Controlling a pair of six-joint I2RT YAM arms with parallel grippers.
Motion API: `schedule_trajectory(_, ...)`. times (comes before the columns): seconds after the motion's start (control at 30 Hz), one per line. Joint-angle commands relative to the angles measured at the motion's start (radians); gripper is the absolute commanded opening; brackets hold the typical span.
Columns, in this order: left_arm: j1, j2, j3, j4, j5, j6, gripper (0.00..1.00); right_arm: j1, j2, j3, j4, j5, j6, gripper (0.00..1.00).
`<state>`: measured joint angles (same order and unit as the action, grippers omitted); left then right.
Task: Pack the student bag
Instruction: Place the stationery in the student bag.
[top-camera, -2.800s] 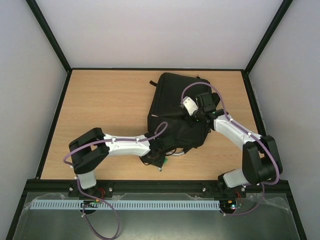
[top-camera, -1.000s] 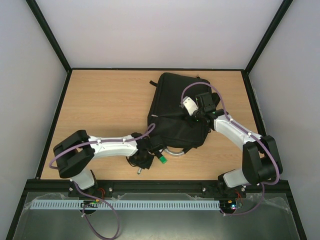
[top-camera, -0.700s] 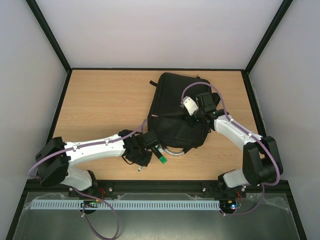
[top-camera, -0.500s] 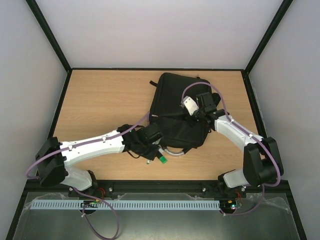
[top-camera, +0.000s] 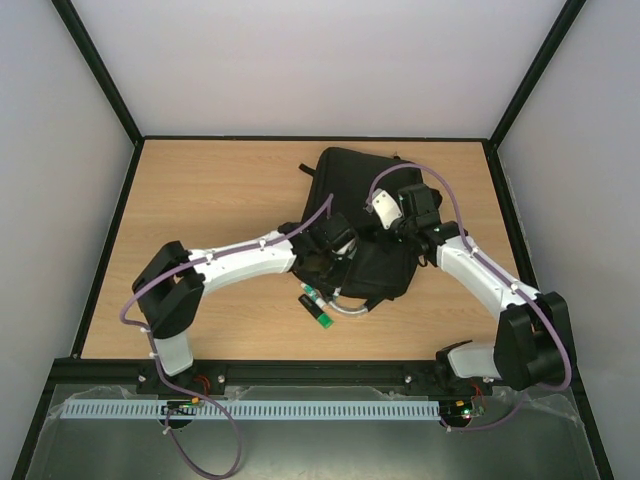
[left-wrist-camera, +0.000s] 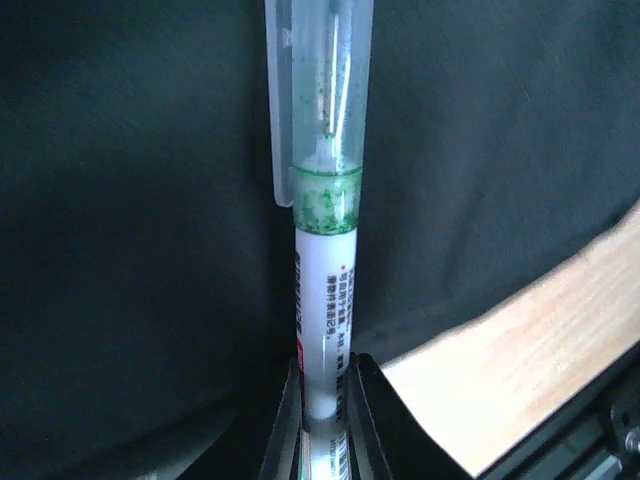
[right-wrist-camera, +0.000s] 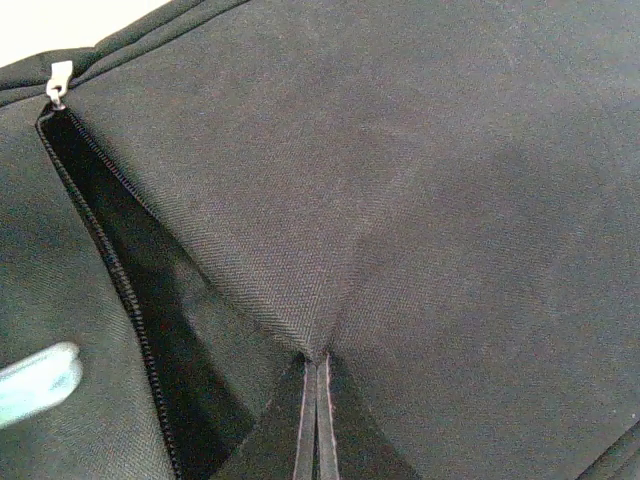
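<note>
We are judging the large black soft fabric backpack (top-camera: 345, 180), lying flat just right of the middle of the pale wooden table (top-camera: 200, 210), as light and floppy. It is best taken by a fold beside the zip. The right gripper (right-wrist-camera: 315, 425) is pinching such a fold, tenting the open zip slit (right-wrist-camera: 165, 340). The left gripper (left-wrist-camera: 322, 405) is clamping a white pen with a translucent green cap (left-wrist-camera: 322, 230), pointing it at the cloth. Bare wood is showing leftward, with pale walls (top-camera: 60, 150) hemming us in.

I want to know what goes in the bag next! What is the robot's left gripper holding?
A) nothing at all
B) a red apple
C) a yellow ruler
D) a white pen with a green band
D: the left wrist view shows the left gripper shut on a white pen with a green band, in front of the black student bag.
</note>
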<state>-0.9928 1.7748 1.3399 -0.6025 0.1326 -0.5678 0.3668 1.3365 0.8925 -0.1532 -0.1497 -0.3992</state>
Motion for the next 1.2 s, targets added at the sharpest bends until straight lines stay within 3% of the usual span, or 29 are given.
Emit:
schedule_trajectory(0.0, 0.075, 0.053, 0.043, 0.078, 0.074, 0.009, 0.02, 0.007, -0.054, -0.012, -0.018, -0.043, 0.01, 0.01)
schedule_trajectory(0.43, 0.159, 0.215, 0.218, 0.081, 0.143, -0.04, 0.02, 0.006, -0.046, -0.018, -0.016, -0.049, -0.001, 0.01)
schedule_trajectory(0.83, 0.244, 0.195, 0.205, 0.081, 0.088, -0.202, 0.04, 0.006, -0.037, -0.018, -0.018, -0.053, -0.006, 0.01)
schedule_trajectory(1.0, 0.245, 0.183, 0.204, 0.099, 0.116, -0.205, 0.15, 0.007, -0.033, -0.018, -0.02, -0.052, -0.009, 0.01)
schedule_trajectory(1.17, 0.225, 0.127, 0.181, 0.051, 0.082, -0.177, 0.33, 0.006, -0.025, -0.017, -0.02, -0.054, -0.012, 0.01)
